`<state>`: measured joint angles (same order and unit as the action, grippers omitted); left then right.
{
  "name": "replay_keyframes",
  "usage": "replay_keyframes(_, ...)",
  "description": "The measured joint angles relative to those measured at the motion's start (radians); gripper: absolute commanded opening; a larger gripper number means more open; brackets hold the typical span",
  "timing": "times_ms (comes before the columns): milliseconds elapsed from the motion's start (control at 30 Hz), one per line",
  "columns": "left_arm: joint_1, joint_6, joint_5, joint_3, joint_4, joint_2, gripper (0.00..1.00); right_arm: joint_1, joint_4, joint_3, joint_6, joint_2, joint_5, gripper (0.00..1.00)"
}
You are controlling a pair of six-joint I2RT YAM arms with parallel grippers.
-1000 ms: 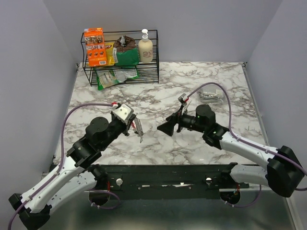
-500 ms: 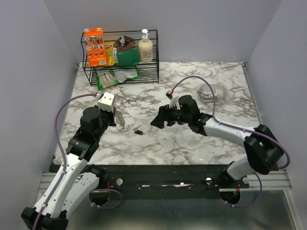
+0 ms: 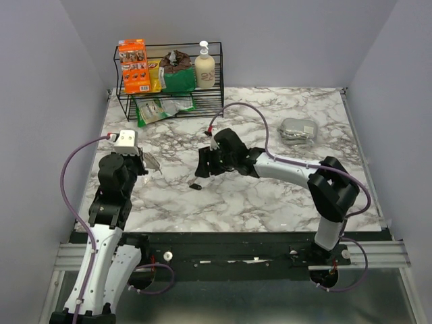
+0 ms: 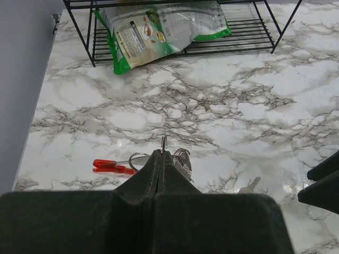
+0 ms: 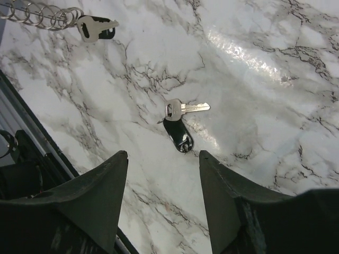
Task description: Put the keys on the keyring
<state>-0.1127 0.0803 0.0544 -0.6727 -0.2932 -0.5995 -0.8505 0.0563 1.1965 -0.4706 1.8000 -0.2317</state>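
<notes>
While the left pincer (image 4: pixel 161 154) clamps the keyring (image 4: pixel 112 166) by its wire loop (image 4: pixel 164 141), the right pincer (image 5: pixel 161 157) gapes wide over the silver key (image 5: pixel 188 108), mid-frame

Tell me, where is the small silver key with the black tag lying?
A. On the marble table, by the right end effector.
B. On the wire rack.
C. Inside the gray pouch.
A: the right wrist view shows the key flat on the marble table, seen between the open fingers of the right end effector.

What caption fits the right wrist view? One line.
Open jaws poised above a silver key with black fob on marble table.
</notes>
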Motion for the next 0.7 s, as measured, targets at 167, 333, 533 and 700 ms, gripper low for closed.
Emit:
replay_keyframes(167, 0.003, 0.0, 0.024, 0.009, 0.0, 0.031, 0.0, -0.04, 0.106, 0.175, 0.009, 0.11, 0.057, 0.61)
replay_keyframes(333, 0.006, -0.001, 0.032, 0.01, 0.0, 0.04, 0.0, -0.068, 0.189, 0.294, 0.02, 0.218, 0.078, 0.61)
replay_keyframes(533, 0.007, -0.001, 0.035, 0.015, 0.0, 0.043, 0.0, -0.084, 0.284, 0.362, 0.027, 0.298, 0.101, 0.6)
replay_keyframes(700, 0.007, -0.001, 0.035, 0.017, 0.0, 0.05, 0.0, -0.097, 0.319, 0.407, 0.027, 0.334, 0.112, 0.54)
